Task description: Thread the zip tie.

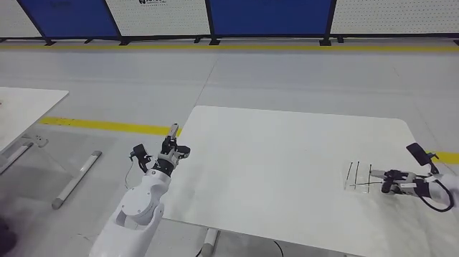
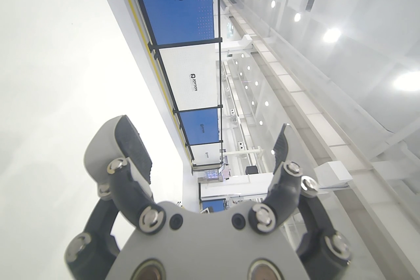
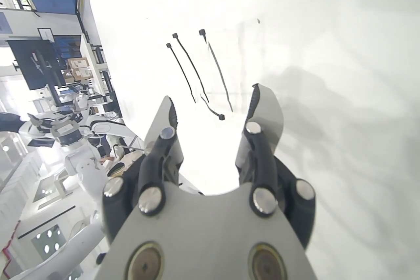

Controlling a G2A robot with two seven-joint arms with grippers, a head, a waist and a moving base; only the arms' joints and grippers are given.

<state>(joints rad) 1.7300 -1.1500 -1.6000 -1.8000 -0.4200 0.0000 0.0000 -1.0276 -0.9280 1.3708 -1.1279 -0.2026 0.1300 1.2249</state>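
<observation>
Black thin plastic zip ties (image 3: pixel 193 66) lie close together ahead of my right gripper (image 3: pixel 212 94), half open and empty; I might pinch two.

The top view sits high above the arms and looks down and forward across the whole white round-cornered tabletop (image 1: pixel 287 185) to the blue and white perforated partition panels (image 1: pixel 272 2). The left wrist view rides close behind the left grey two-fingered tool (image 2: pixel 206 137) at the tabletop's edge, facing those panels and the ceiling. The right wrist view looks steeply down, near the thin black plastic zip ties (image 3: pixel 193 68) that the top view also shows.
</observation>
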